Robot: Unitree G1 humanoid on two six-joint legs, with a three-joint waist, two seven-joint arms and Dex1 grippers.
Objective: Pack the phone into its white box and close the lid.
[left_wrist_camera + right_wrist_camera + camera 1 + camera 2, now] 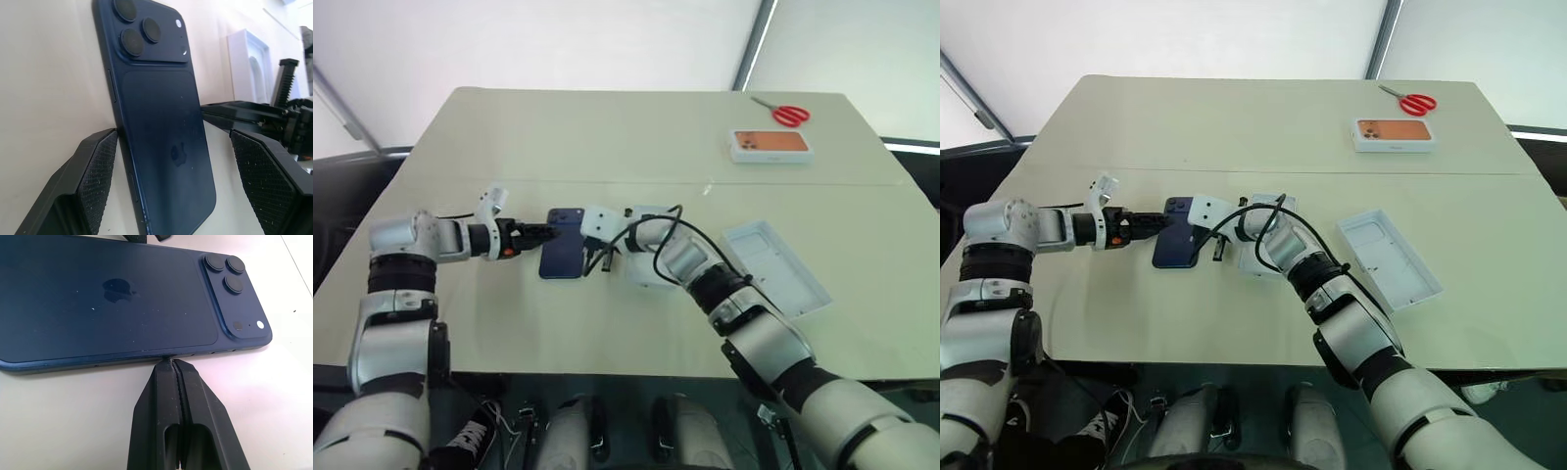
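From the head cameras I see the slim dark navy-blue smartphone [564, 256] lying face-down on the pale table [607, 137], between my two arms. My left gripper [548, 233] reaches in from one long side with its fingers spread; my right gripper [605, 257] meets the opposite side. The shallow white cardboard tray [646, 262] sits just behind my right wrist, mostly hidden, so I cannot tell what is in it. The deeper white lid [773, 266] lies well to the right, moulded inside up and empty. At the far edge rest a closed box with an orange phone picture [771, 145] and red-handled scissors [790, 115].

In the left wrist view, the wide-open textured pads [100, 169] straddle the phone [161, 122]; one sits against its edge, the other stands apart.

In the right wrist view, the pinched-shut fingertips [173, 363] press against the phone's [122, 298] long edge.

My worry: the glossy back is slippery and the body thin. If the shut tips push before the left pads close, the phone could skid or pivot away. If the left fingers close unevenly, it may squirt out, or ride up over the pad.
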